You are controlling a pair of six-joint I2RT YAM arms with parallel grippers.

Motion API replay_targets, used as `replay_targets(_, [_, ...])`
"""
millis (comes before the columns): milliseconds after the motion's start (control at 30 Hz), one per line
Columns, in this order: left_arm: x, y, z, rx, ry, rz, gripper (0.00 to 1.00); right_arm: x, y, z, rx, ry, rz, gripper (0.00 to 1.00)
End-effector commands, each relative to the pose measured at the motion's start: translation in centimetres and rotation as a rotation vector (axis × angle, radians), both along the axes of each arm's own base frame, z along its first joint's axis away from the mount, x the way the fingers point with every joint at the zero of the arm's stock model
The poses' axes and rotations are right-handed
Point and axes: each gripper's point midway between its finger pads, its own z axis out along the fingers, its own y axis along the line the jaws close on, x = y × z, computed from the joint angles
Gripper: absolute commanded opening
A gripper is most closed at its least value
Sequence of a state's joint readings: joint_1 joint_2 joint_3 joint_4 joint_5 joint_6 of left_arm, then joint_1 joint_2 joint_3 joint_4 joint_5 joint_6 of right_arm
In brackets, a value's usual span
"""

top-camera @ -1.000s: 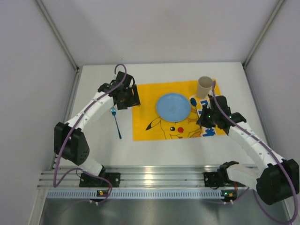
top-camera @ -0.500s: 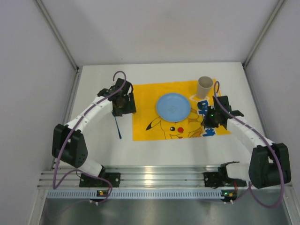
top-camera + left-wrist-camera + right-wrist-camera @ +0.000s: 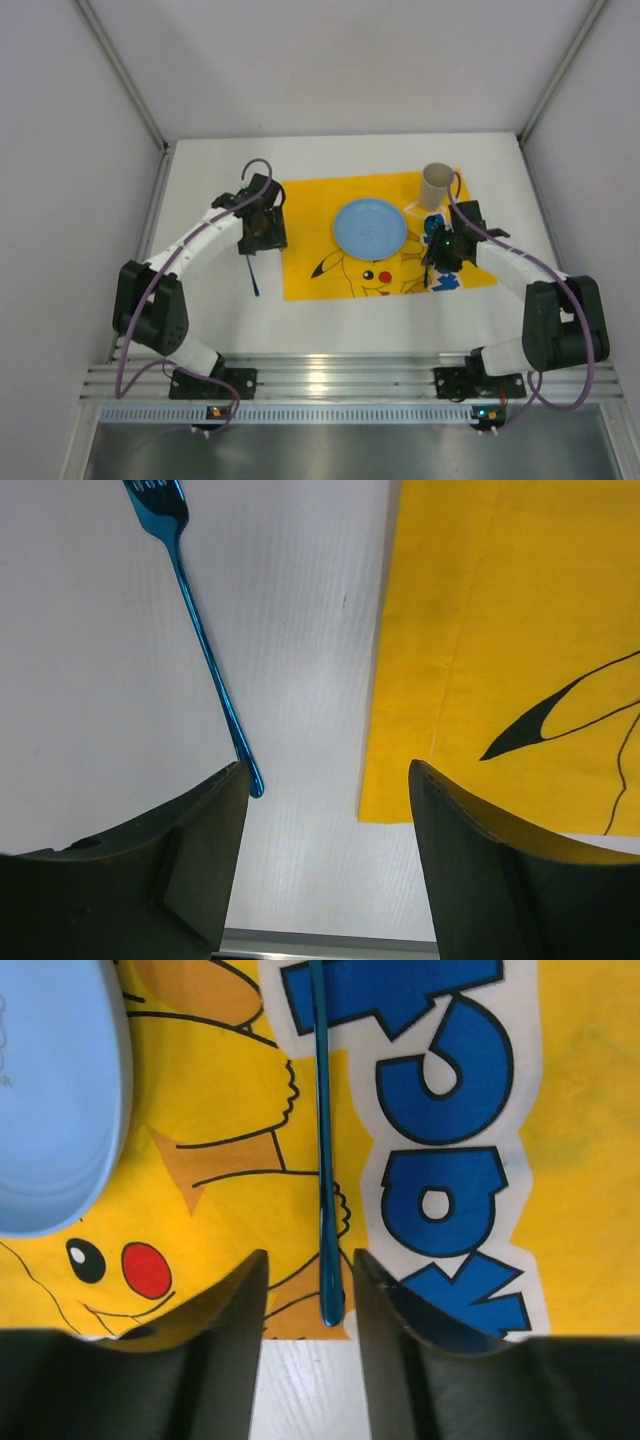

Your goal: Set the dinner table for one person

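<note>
On the white dinner table [image 3: 210, 310] lies a yellow Pikachu mat [image 3: 310, 200] with a light blue plate [image 3: 369, 225] and a beige cup [image 3: 436, 184] on it. A blue fork [image 3: 250, 272] rests on the bare table left of the mat. My left gripper [image 3: 262, 245] hovers between fork and mat edge, open and empty; its wrist view shows the fork [image 3: 205, 650] beside the left finger. My right gripper [image 3: 433, 272] is low over the mat's right part, open. A thin blue utensil [image 3: 322, 1140] lies flat on the mat between its jaws [image 3: 310, 1255], touching neither; its head is out of view.
White walls enclose the table on three sides. A metal rail [image 3: 320, 385] with both arm bases runs along the near edge. The mat's near left corner [image 3: 385, 810] lies a little nearer the rail than my left gripper. The plate's rim [image 3: 50, 1090] is left of my right gripper.
My right gripper has opened and let go of the blue utensil, which now lies on the mat. The right arm has folded in closer. The left gripper has shifted slightly toward the near edge.
</note>
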State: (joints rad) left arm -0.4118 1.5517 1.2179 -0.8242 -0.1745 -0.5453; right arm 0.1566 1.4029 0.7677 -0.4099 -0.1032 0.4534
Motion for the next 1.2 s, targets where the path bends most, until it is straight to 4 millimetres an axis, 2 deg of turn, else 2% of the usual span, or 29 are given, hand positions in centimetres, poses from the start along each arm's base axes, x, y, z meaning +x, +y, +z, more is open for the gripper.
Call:
replay_targets(0, [-1.0,1.5,-1.7,0.068,0.051,0.007,0.70,1.7,-0.9,1.2,-0.038,-0.055,-0.007,0.45])
replay_targets(100, [-1.3,2.0,-2.3,0.083,0.067,0.013,0.70,1.5,-1.9,1.5,-0.087,-0.044,-0.025,0.52])
replay_targets(267, [-1.3,3.4,-3.0,0.124,0.085,0.052,0.70,1.4,-3.7,3.2,-0.157,-0.052,-0.053,0.50])
replay_targets(400, [-1.3,4.9,-3.9,0.144,0.105,0.088,0.70,0.7,-4.4,5.5,-0.178,-0.065,-0.058,0.49])
replay_targets(600, [-0.1,7.1,-5.8,0.156,0.104,0.119,0.69,-1.0,-3.9,7.8,-0.135,-0.093,-0.054,0.47])
replay_targets(733, [1.2,8.4,-7.6,0.169,0.121,0.126,0.68,-1.9,-3.6,8.3,-0.115,-0.084,-0.047,0.45])
replay_targets(833, [2.4,8.5,-8.7,0.139,0.111,0.121,0.66,-2.3,-3.7,8.7,-0.125,-0.078,-0.041,0.43])
replay_targets(933, [3.6,8.4,-9.7,0.135,0.098,0.104,0.59,-2.4,-4.0,9.4,-0.138,-0.078,-0.040,0.42])
replay_targets(1000, [3.8,8.6,-10.2,0.142,0.104,0.100,0.54,-2.3,-4.1,9.7,-0.146,-0.081,-0.039,0.42])
replay_targets(1033, [3.7,8.8,-10.9,0.142,0.119,0.098,0.46,-2.2,-4.1,9.7,-0.152,-0.080,-0.036,0.42])
replay_targets(1167, [3.6,8.8,-12.7,0.100,0.145,0.105,0.36,-2.1,-4.3,10.2,-0.164,-0.071,-0.036,0.40])
